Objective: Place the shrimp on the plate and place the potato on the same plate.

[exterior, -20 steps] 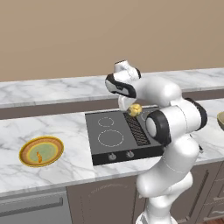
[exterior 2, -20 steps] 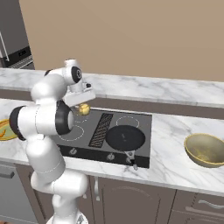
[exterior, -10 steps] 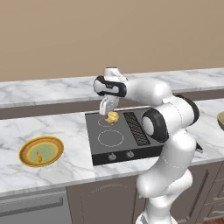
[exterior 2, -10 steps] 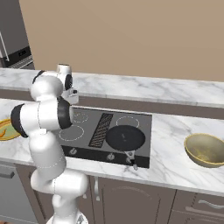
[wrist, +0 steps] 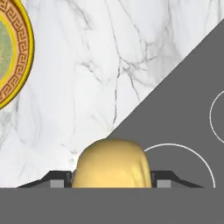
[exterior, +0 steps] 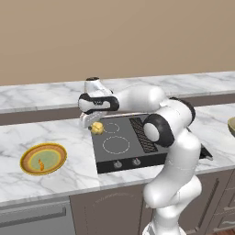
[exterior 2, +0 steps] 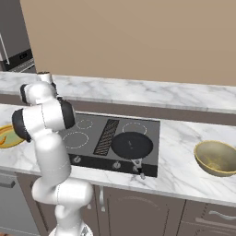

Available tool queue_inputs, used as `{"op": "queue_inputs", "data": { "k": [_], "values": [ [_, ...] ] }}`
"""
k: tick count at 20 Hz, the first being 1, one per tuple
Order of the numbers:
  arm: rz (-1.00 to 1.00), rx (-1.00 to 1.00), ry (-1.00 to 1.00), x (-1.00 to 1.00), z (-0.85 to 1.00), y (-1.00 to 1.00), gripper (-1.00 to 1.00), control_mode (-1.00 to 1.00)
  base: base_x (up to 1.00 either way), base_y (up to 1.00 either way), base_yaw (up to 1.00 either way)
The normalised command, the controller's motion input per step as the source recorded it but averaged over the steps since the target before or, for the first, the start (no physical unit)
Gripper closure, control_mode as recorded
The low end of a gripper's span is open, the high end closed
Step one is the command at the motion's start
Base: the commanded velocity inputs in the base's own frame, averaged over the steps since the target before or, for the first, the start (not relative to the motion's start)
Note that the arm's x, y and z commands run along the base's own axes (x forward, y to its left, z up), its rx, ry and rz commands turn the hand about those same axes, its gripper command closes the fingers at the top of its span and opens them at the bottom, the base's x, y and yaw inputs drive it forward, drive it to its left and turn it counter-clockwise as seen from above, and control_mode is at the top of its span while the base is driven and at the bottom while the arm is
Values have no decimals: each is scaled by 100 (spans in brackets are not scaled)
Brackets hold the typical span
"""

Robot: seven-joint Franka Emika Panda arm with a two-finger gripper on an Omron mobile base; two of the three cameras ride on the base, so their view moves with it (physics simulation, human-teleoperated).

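Over the back left corner of the cooktop (exterior: 137, 140), the gripper (exterior: 95, 126) hangs above the surface with its fingers pinched on the potato (exterior: 97, 128), a pale yellow lump seated between them. In the hand view the potato (wrist: 112, 163) bulges up between the two dark fingertips (wrist: 57, 179), with the grey cooktop (wrist: 183, 118) and its white burner rings to one side and veined marble counter (wrist: 87, 65) beyond its edge.

The plate (exterior: 43, 159) rests on the marble counter (exterior: 69, 137) well to the left of the cooktop, apart from the gripper. Its patterned brown rim (wrist: 11, 83) curves in at the left edge of the hand view. The shrimp (exterior: 41, 164) lies on the plate's pale green centre, a small orange hooked piece.

From the right base camera, a black pan (exterior 2: 132, 145) sits on the right side of the cooktop (exterior 2: 92, 133), and a tan bowl (exterior 2: 216, 158) stands on the counter further right of it. A sliver of the plate (exterior 2: 5, 136) shows left of the arm.
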Motion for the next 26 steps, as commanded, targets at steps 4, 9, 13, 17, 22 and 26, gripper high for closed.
{"op": "queue_inputs", "data": {
  "k": [4,9,13,17,22,26],
  "values": [
    [-24,-28,0,0,0,100,100,-100,0,0,0],
    [-33,-14,0,0,-1,100,100,-100,0,0,0],
    [-37,5,-3,-10,-29,100,100,-100,0,0,0],
    [-34,4,-4,-14,-9,93,100,-100,0,0,0],
    [-29,0,-4,-1,-9,87,100,-100,0,0,0],
    [-12,-9,-9,-17,-28,13,100,-100,0,0,0]
  ]
}}
